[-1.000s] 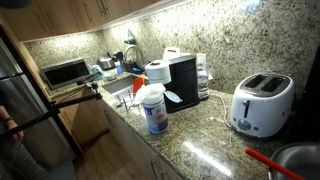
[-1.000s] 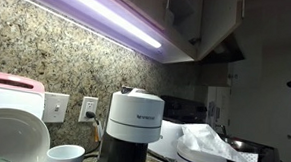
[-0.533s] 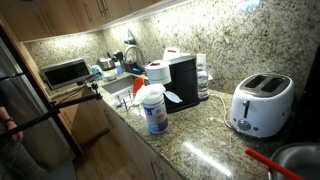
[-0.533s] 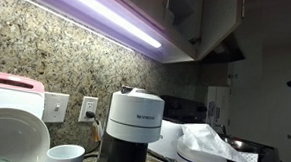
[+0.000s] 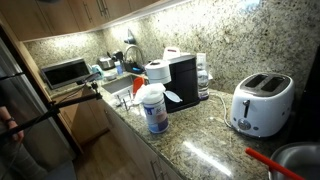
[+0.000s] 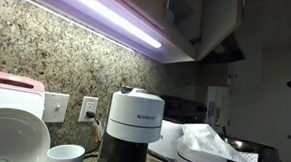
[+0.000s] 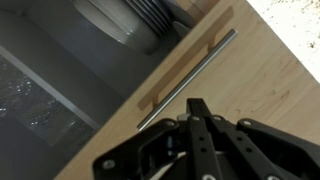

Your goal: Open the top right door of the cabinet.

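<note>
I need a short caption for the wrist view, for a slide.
Closed hand near the silver bar handle of a wooden cabinet door, stacked dishes visible past its edge.

The shut end effector (image 7: 196,108) had bare wooden door face of the cabinet (image 7: 255,85) open on either side, with the silver bar handle (image 7: 188,78) just ahead and stacked dishes (image 7: 130,18) filling the opening past the door's edge.

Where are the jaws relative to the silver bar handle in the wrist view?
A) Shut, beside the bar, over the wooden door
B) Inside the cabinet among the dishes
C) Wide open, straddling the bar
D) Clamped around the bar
A: the jaws are pressed together with their tips over the wooden door, beside the silver bar handle, whose whole length shows with nothing around it.
</note>
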